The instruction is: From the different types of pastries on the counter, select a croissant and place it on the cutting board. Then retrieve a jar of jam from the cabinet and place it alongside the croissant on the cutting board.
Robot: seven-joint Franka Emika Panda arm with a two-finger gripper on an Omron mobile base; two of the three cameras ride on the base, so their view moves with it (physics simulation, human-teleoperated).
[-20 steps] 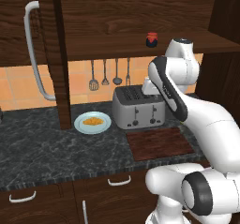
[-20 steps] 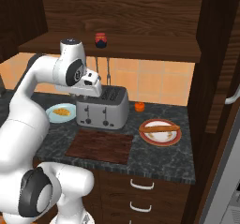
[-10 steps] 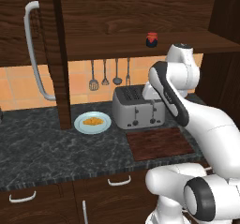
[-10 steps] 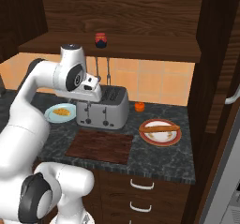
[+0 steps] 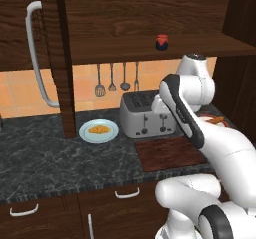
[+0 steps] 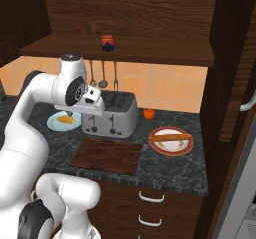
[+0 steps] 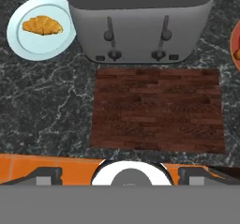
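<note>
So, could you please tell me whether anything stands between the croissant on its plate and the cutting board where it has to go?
Nothing visible does. The croissant lies on a pale blue plate left of the toaster, and bare counter runs from the plate to the cutting board in front of the toaster.

No readable text, label, brand, number or sign is showing anywhere in these views. The toaster (image 7: pixel 140 24), taken as the landmark, is showing only plain grey faces with levers and knobs and no lettering on them. The jar of jam (image 6: pixel 107 42) on the shelf above the toaster is too small to tell whether it is carrying a label. The cutting board (image 7: pixel 157 109) in front of the toaster is showing wood grain only.
</note>
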